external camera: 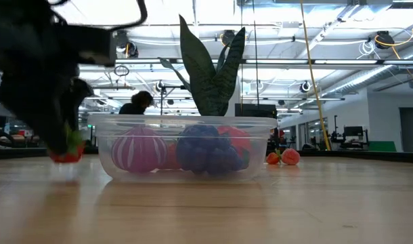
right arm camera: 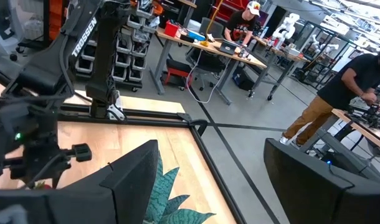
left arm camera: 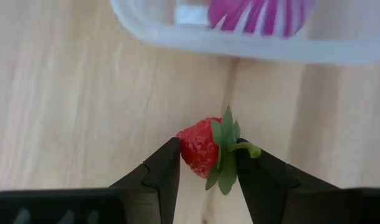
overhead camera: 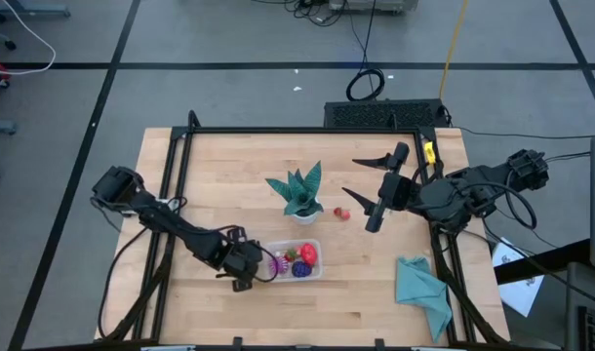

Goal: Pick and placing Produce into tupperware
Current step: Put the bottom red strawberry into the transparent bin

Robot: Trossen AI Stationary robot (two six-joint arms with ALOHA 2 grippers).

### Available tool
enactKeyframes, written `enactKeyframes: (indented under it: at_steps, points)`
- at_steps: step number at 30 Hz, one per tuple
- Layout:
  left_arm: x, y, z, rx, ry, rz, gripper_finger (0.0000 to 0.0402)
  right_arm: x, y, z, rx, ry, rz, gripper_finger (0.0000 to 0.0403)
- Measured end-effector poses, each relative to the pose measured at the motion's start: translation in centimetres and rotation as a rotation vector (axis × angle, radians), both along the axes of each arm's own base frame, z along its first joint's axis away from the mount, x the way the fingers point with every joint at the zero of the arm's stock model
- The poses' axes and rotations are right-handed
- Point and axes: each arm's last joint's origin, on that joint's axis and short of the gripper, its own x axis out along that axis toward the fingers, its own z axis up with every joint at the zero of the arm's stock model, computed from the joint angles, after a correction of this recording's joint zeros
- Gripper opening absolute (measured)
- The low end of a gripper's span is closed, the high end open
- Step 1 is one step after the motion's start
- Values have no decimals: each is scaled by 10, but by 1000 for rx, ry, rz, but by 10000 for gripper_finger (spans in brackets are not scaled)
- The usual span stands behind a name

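The clear tupperware [overhead camera: 296,261] sits near the table's front and holds a pink-purple striped ball [external camera: 139,150], a dark purple piece [external camera: 210,154] and a red piece [external camera: 235,137]. Just off its left end, my left gripper [left arm camera: 207,148] points down, shut on a red strawberry [left arm camera: 199,148]. Two more small red fruits [overhead camera: 341,212] lie on the wood beside the plant. My right gripper [overhead camera: 349,177] hangs open, high over the table's right half, with nothing between its fingers. My left gripper pinches the strawberry between its two fingers, one finger [left arm camera: 168,165] on the red tip end and the other [left arm camera: 255,171] at the green leafy cap [left arm camera: 226,155]. The fingers come from above, slanting down. The strawberry lies sideways between them, close over the table top [external camera: 68,154].
A teal spiky plant in a white pot [overhead camera: 299,195] stands just behind the tupperware. A teal cloth [overhead camera: 422,292] lies at the front right. A black frame [overhead camera: 297,131] edges the table. People work at benches in the room beyond.
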Motion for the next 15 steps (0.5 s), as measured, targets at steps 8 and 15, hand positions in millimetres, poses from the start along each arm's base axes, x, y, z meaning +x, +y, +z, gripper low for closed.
enactKeyframes:
  at_steps: [8, 15]
  points:
    - [-16, 3, 40, -23, -112, 23, 145, 0, 0, 0, 2, -5, 0, 281]
    - [-10, 3, 77, -19, -214, -62, 145, 0, 0, 1, -9, -6, 4, 281]
